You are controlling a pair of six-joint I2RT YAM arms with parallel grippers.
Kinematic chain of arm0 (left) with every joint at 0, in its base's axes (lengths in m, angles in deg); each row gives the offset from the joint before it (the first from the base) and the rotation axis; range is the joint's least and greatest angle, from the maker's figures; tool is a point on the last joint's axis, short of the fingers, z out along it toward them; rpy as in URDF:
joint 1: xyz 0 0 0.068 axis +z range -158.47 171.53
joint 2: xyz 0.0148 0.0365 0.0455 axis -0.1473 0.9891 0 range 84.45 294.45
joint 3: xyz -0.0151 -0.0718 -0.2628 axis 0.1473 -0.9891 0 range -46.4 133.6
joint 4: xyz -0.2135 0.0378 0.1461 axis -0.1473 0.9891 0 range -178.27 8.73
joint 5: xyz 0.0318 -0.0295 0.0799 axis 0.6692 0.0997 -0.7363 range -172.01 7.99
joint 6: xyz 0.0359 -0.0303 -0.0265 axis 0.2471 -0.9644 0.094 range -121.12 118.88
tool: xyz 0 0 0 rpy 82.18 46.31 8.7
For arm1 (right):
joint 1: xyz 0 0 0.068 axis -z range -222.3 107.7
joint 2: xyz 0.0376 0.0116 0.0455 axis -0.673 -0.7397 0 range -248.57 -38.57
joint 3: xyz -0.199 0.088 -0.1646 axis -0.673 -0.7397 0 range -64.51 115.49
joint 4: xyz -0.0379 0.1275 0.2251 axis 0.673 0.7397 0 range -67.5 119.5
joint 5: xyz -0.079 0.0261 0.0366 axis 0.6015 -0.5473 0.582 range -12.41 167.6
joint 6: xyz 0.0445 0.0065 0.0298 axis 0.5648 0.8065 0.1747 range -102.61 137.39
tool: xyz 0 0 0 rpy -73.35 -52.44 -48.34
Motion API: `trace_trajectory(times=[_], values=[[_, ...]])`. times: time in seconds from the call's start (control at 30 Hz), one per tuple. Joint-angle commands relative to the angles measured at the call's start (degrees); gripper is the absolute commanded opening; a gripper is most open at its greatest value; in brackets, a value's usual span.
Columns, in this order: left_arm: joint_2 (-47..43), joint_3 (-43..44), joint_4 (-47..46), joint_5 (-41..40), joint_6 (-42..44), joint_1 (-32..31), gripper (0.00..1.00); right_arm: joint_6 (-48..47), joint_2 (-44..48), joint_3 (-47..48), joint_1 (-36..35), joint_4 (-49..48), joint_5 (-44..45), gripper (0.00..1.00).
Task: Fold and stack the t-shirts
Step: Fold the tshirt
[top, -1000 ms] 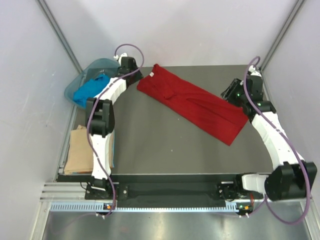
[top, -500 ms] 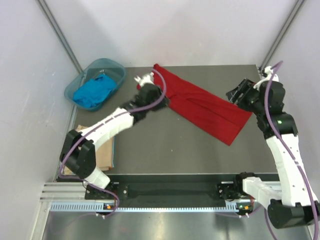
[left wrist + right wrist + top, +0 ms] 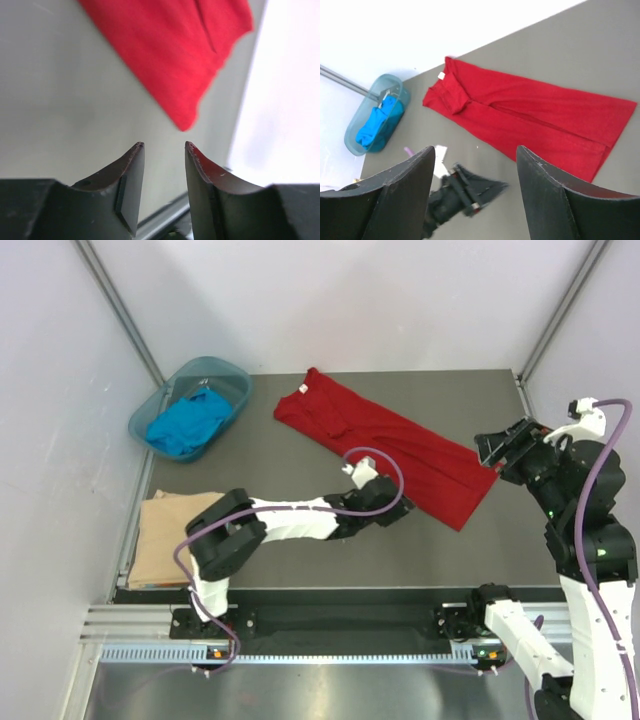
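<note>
At upper left of the top view, a bright blue cloth t-shirt (image 3: 185, 422) lies bunched in a translucent teal plastic basin (image 3: 232, 375). At lower left, a folded tan t-shirt (image 3: 165, 540) rests on the dark grey bench (image 3: 260, 465). The left tool (image 3: 162, 146), slightly apart and empty, sits just beside the deep red t-shirt (image 3: 400, 450) and faces its hem corner. That shirt's long axis runs diagonally, collar at upper left, hem at lower right. The right tool (image 3: 476, 148), wide apart, hangs beyond the hem.
</note>
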Motion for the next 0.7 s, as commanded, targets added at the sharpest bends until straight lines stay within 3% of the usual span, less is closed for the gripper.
trace_trajectory(times=[0.0,0.27,0.67], values=[[5.02,5.23,-9.72,-1.49,-8.33,-1.91,0.42,-1.06,0.43,2.37,0.51,2.48,1.02,0.66],[16.45,14.38,-10.34,1.94,-11.05,-4.46,0.42,-0.97,2.18,2.99,0.6,3.8,0.05,0.67],[21.03,20.7,-1.12,-2.01,-11.41,-7.27,0.5,-1.33,2.1,1.85,0.6,3.19,0.4,0.67]])
